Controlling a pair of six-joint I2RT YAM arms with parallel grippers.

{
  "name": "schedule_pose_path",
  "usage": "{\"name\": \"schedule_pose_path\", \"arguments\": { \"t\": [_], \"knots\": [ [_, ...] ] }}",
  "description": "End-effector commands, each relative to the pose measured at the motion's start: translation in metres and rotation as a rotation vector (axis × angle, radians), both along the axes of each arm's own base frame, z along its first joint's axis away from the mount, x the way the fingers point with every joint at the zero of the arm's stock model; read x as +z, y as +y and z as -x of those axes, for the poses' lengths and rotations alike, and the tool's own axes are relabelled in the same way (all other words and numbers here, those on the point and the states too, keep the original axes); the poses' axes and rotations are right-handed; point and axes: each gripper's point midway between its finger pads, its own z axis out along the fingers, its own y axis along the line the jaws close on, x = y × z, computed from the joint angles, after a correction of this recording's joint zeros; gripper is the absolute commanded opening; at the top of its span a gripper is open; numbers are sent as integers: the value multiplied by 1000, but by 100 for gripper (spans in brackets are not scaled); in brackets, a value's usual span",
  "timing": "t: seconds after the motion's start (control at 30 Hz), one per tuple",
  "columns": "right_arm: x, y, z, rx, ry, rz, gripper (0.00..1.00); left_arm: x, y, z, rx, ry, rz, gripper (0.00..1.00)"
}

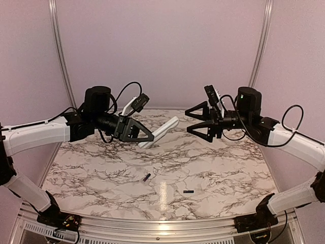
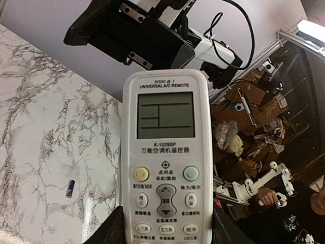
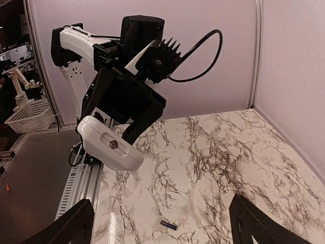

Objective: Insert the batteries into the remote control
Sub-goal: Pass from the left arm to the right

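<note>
My left gripper (image 1: 147,135) is shut on the white remote control (image 1: 161,130) and holds it tilted in the air above the table's far middle. In the left wrist view the remote control (image 2: 167,152) fills the centre with its display and buttons facing the camera, and the jaws press on both of its long sides. Two batteries lie apart on the marble: one battery (image 1: 147,177) near the middle, the other battery (image 1: 188,191) closer to the front. My right gripper (image 1: 196,120) hangs open and empty, facing the remote's free end (image 3: 109,144). One battery (image 3: 169,224) shows far below its fingers.
The marble table (image 1: 223,173) has pink walls behind and on both sides, with metal posts (image 1: 59,51) in the back corners. An aluminium rail (image 1: 152,229) runs along the near edge by the arm bases.
</note>
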Motion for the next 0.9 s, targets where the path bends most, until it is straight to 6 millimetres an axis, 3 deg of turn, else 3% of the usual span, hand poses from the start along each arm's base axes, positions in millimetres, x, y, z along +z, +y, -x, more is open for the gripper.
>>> {"name": "schedule_pose_path", "arguments": {
  "t": [0.0,0.27,0.47,0.63,0.87],
  "knots": [
    [30,16,40,155,-80,-20,90,32,7,45,-177,6,113,46],
    [54,48,95,363,-117,-59,83,52,-4,90,-303,-10,175,45],
    [60,62,123,452,-148,-57,70,56,-7,100,-341,3,201,45],
    [70,62,132,491,-160,-84,51,59,-6,102,-344,1,219,45],
    [81,58,138,516,-166,-113,34,57,-9,99,-338,12,225,45]
  ]
}}
